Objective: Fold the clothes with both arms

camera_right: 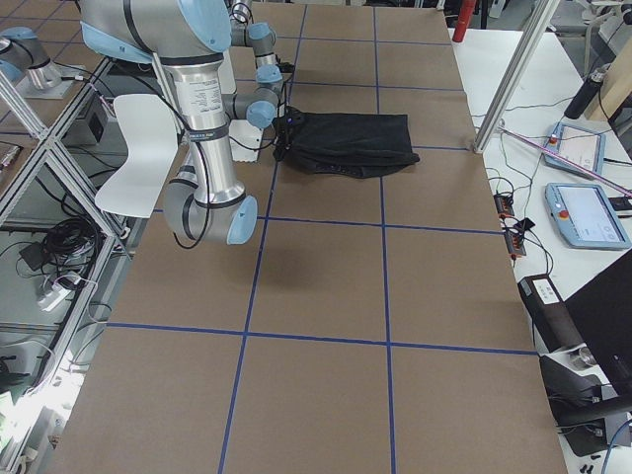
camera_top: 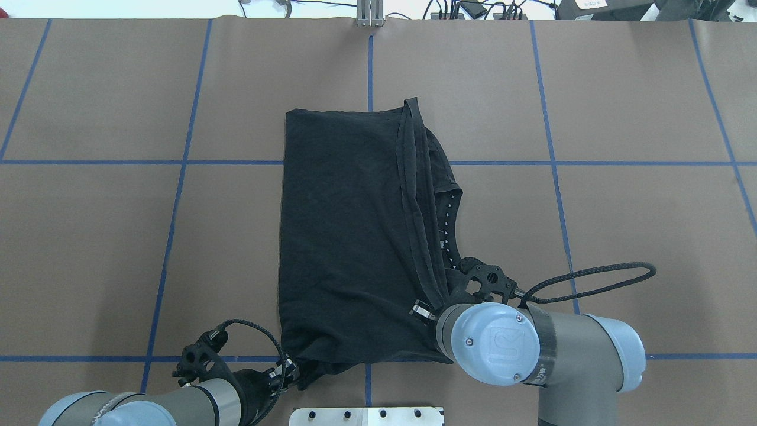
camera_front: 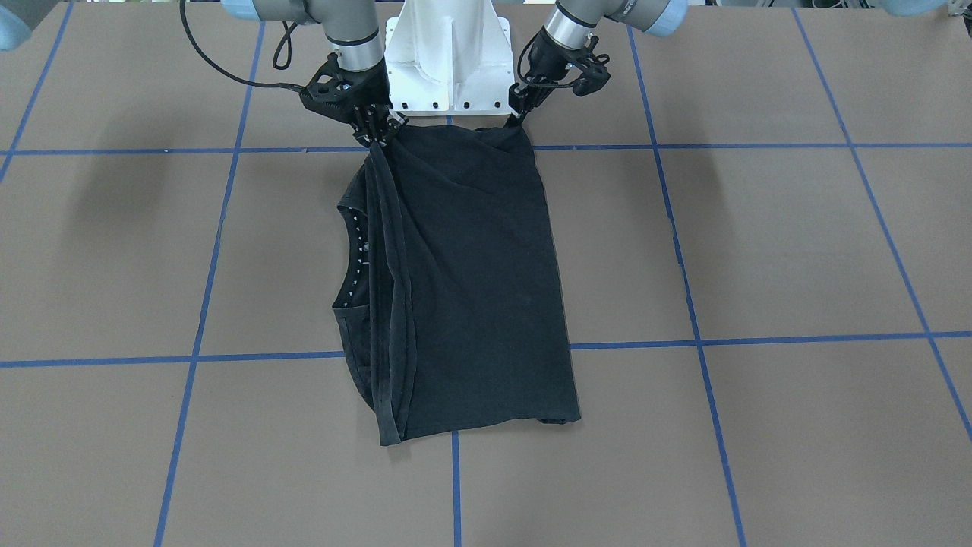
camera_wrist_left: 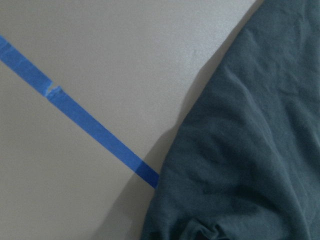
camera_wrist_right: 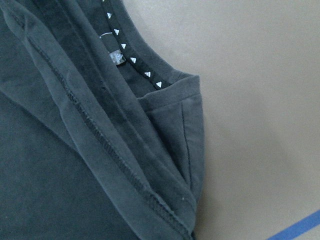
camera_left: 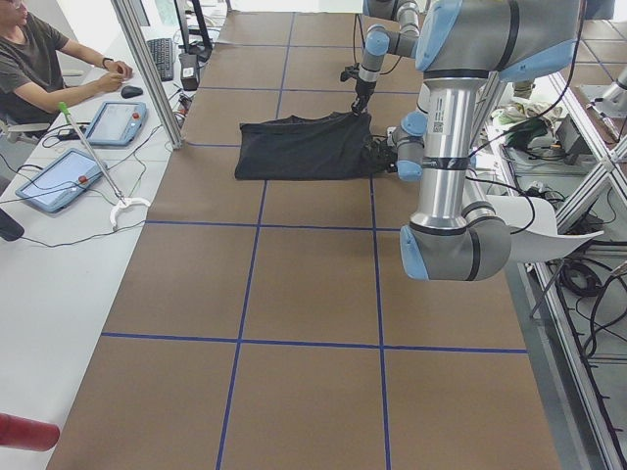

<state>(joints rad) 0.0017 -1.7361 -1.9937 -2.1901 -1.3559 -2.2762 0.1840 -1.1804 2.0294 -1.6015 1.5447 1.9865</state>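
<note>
- I see the left tool (camera_front: 519, 114) still closing and right tool (camera_front: 377, 133) pinched closed on t-shirt (camera_front: 471, 289) corners beside the base (camera_front: 448, 53); the rest lies beyond it on the worktop (camera_front: 759, 243).
- Uneven pulls could free a corner.

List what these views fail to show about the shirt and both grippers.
- Any print on the t-shirt: folded layers hide the undersides in every view.
- Right gripper: overhead, the right arm covers most of it.
- Left gripper: overhead, fingertips partly sunk in bunched cloth.
- Wrist views: only cloth and table, no fingers.
- Side views: both grips too small to judge.
</note>
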